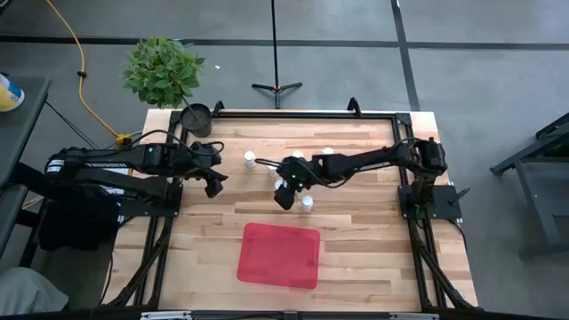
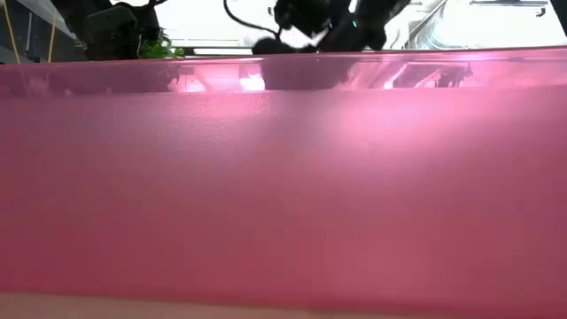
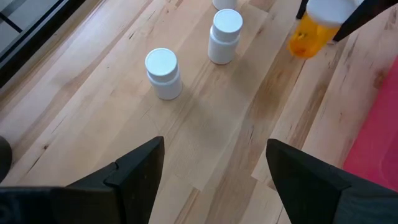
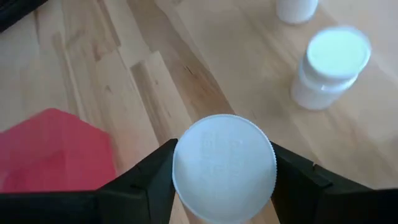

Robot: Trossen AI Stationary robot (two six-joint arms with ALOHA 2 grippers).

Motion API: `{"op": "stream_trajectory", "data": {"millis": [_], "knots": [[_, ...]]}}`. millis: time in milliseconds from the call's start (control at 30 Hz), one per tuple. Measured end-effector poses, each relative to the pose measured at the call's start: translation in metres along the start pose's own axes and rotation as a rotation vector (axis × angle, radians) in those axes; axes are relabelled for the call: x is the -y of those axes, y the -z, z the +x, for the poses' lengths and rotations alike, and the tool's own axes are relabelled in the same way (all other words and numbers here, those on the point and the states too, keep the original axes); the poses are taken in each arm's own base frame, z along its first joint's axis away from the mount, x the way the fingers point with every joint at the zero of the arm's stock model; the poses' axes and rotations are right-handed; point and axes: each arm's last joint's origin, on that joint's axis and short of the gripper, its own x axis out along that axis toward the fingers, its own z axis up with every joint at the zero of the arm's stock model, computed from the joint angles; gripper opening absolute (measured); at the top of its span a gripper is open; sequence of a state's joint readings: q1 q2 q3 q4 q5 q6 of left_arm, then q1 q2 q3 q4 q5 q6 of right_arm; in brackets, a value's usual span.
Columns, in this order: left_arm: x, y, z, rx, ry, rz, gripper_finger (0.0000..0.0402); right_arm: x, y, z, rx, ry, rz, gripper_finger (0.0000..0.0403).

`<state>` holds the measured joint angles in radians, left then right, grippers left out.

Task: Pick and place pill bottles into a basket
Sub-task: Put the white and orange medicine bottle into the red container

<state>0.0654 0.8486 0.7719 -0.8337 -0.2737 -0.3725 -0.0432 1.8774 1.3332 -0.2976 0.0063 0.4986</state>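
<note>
Right gripper point(image 1: 284, 194) pinches a white-capped orange pill bottle point(image 4: 224, 167) over bare wood mid-table, well clear of table edges. Flat red rectangular tray point(image 1: 279, 254) lies near, toward the front edge. Left gripper point(image 1: 213, 183) hangs spread and empty beside two white bottles point(image 3: 163, 73).

high: straight down | low: apparently against basket point(image 2: 283, 195) wall | wrists: close, downward
</note>
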Motion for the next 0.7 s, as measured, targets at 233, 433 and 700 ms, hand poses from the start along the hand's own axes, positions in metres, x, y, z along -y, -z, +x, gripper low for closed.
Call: {"op": "stream_trajectory", "data": {"millis": [233, 433, 700], "knots": [[0.000, 0.000, 0.000, 0.000, 0.000, 0.000, 0.0317, -0.022, -0.037, -0.032, 0.007, -0.003, -0.038, 0.0202], [0.000, 0.001, 0.000, -0.007, -0.002, 0.002, 0.0317, -0.046, -0.062, -0.063, 0.043, -0.041, -0.051, 0.0202], [0.000, 0.001, 0.000, -0.006, -0.003, 0.002, 0.0317, -0.085, -0.072, -0.104, 0.055, -0.115, -0.070, 0.0202]]}}
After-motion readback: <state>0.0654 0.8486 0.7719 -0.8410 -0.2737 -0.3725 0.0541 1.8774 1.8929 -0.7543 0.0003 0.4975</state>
